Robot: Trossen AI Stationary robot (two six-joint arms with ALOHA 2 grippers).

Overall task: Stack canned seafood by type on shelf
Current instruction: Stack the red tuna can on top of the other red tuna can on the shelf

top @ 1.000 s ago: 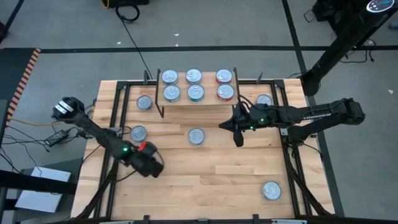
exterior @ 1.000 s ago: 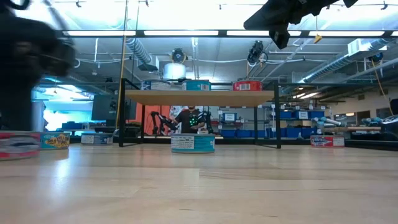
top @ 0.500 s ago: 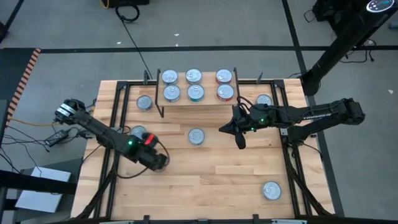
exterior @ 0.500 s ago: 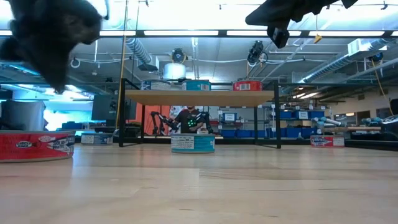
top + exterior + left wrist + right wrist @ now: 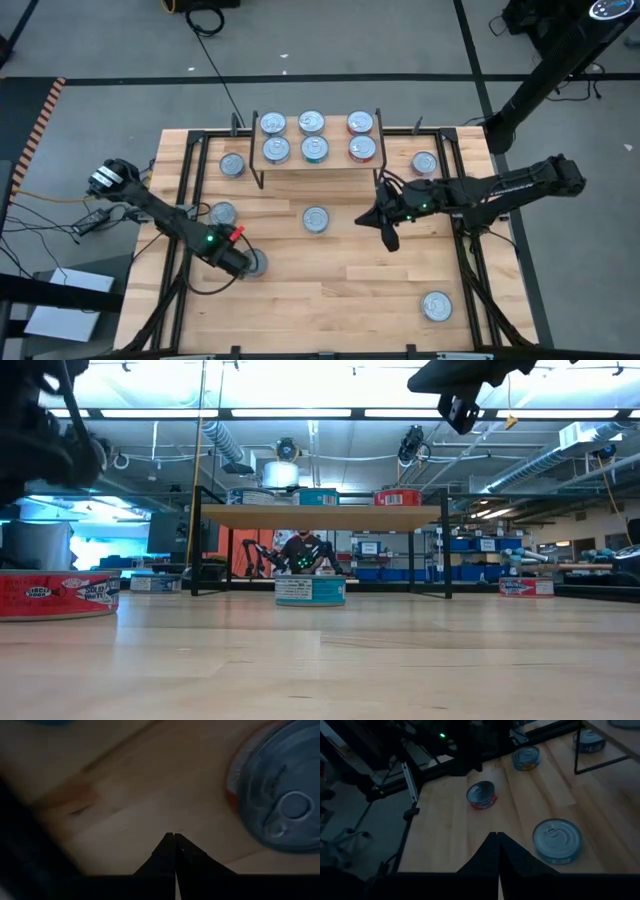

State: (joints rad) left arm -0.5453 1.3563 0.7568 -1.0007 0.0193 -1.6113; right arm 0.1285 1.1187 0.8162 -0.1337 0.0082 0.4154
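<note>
The bench (image 5: 330,290) carries the shelf (image 5: 338,163) and six loose cans (image 5: 315,219); six more cans (image 5: 314,148) sit on the shelf.

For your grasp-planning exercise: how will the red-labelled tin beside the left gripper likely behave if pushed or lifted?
The red-labelled tin sits squat and flat, so it should slide rather than tip. Its rigid metal top suggests stiffness. Its smooth round side may slip.

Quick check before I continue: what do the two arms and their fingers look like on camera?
Both arms are dark, slim and jointed. The left arm carries a green light, a red patch near the wrist and a pale fitting at its base. The right arm shows green lights and faint pale lettering. Each wrist view shows dark, tapered fingers.
</note>
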